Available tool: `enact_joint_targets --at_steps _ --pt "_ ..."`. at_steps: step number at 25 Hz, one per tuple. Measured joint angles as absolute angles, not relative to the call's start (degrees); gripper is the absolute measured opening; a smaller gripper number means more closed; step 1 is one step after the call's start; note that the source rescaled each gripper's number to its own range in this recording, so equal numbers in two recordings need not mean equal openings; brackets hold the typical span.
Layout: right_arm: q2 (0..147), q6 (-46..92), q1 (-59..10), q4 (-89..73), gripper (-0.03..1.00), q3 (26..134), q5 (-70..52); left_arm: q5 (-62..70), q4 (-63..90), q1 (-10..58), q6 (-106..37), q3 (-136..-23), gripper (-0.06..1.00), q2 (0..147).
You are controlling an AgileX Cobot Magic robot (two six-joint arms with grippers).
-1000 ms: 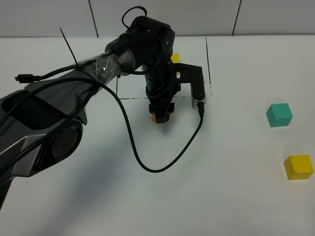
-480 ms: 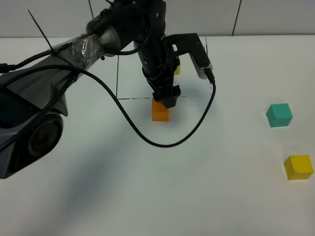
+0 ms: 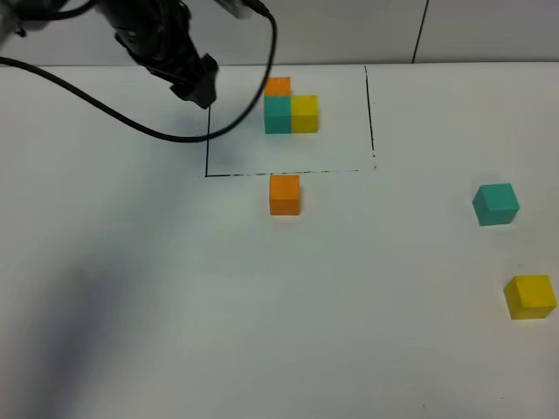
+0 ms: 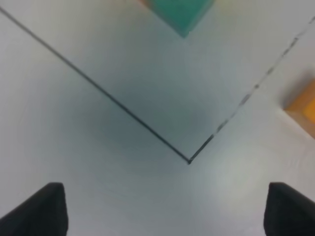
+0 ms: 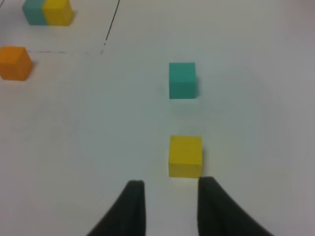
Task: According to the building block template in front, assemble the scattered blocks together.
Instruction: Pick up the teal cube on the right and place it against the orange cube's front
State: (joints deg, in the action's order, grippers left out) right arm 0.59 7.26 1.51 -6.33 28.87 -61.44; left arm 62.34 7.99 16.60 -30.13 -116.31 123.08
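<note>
The building block template (image 3: 291, 109) is an L of orange, teal and yellow cubes inside a thin black drawn rectangle (image 3: 207, 131). Of the scattered blocks, the orange cube (image 3: 285, 194) rests alone on the table just outside the frame's near line. The teal cube (image 3: 495, 204) and the yellow cube (image 3: 530, 296) lie far right. My left gripper (image 3: 199, 87) hangs open and empty at the upper left, above the frame's left side; its wrist view looks down on the frame corner (image 4: 189, 161). My right gripper (image 5: 170, 196) is shut and empty, held high over the table.
A black cable (image 3: 131, 113) trails from the left arm over the table's upper left. The white table (image 3: 262, 332) ends at a grey wall along the far edge. The right arm is outside the exterior high view.
My left gripper opened and let go of the orange cube just below the frame's near line. The left arm then rose and drew back to the upper left. The right gripper stayed still.
</note>
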Motion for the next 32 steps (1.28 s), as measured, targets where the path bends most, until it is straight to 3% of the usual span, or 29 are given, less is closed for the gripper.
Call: enact_joint_targets --at_steps 7,11,32 --pt "0.59 7.3 1.51 -6.33 0.0 28.87 -61.44 50.58 8.11 6.93 -28.68 -94.87 1.0 108.65" --pt "0.59 7.3 1.51 -6.33 0.0 28.87 -61.44 51.89 7.82 3.99 -25.28 -88.1 1.0 100.99" --pt "0.59 7.25 1.51 -6.33 0.0 28.87 -61.44 50.46 0.0 3.53 -9.43 -55.47 1.0 62.47"
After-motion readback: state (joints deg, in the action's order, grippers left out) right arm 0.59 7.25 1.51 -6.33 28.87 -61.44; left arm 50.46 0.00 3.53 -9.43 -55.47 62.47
